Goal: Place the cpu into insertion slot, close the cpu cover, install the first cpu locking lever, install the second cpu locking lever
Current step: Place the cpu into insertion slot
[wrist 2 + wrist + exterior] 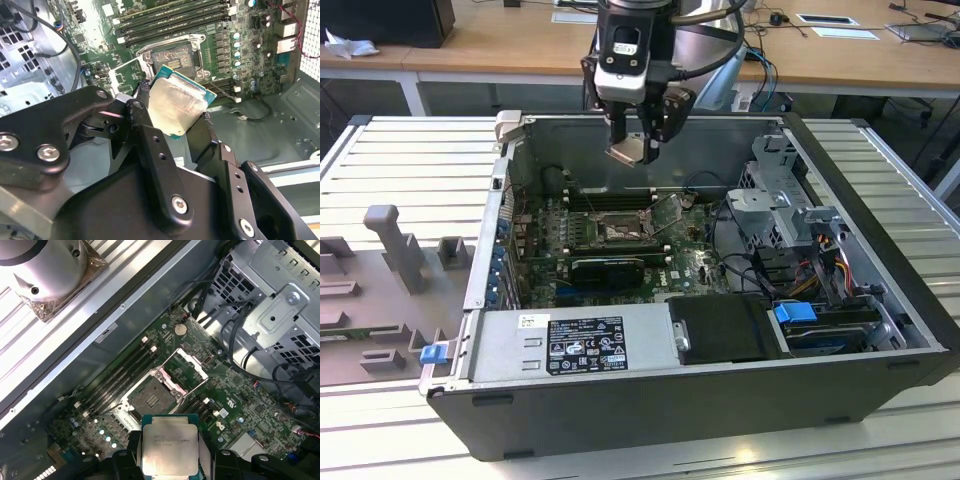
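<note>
1. A computer case (720,400) lies open on a ribbed metal tabletop (410,150). Its power supply carries a black label (585,343) with white print too small to read.
2. A grey fixture (395,250) rests on the tabletop, at the exterior view's left of the case.
3. Inside lies the green motherboard (690,260). The insertion slot (150,399) stands open, with the cpu cover (184,365) raised beside it.
4. The gripper (638,145) hangs above the slot. Its fingers (152,150) are clamped on the edges of the cpu (169,450), whose silver lid bears fine print.
5. Wooden desks (520,40) with papers stand beyond.
</note>
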Robot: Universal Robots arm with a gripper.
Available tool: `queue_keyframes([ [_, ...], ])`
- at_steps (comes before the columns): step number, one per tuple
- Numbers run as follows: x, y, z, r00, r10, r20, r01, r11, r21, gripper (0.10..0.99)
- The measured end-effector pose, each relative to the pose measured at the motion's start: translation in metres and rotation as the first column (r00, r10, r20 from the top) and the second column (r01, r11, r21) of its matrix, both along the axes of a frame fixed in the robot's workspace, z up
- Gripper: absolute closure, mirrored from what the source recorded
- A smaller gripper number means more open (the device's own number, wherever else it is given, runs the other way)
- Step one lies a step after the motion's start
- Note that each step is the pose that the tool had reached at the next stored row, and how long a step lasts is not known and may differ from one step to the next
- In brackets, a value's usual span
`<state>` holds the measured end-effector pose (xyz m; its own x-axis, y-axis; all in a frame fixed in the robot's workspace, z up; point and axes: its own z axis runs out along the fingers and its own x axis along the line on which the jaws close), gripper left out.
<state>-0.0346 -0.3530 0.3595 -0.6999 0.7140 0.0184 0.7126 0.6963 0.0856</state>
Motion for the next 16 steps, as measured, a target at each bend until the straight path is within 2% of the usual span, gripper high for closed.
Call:
queue_keyframes([
  [7,0.0000,0.0000,-0.0008,0.9974,-0.072,0.0000,0.072,0.9974,0.000,0.545],
  [12,0.0000,0.0000,-0.0028,0.9927,-0.121,-0.0001,0.121,0.9927,0.000,0.545],
  [14,0.0000,0.0000,-0.0053,0.9871,-0.160,0.0000,0.160,0.9871,0.000,0.545],
  [16,0.0000,0.0000,-0.0083,0.9762,-0.217,0.0000,0.217,0.9762,0.000,0.545],
])
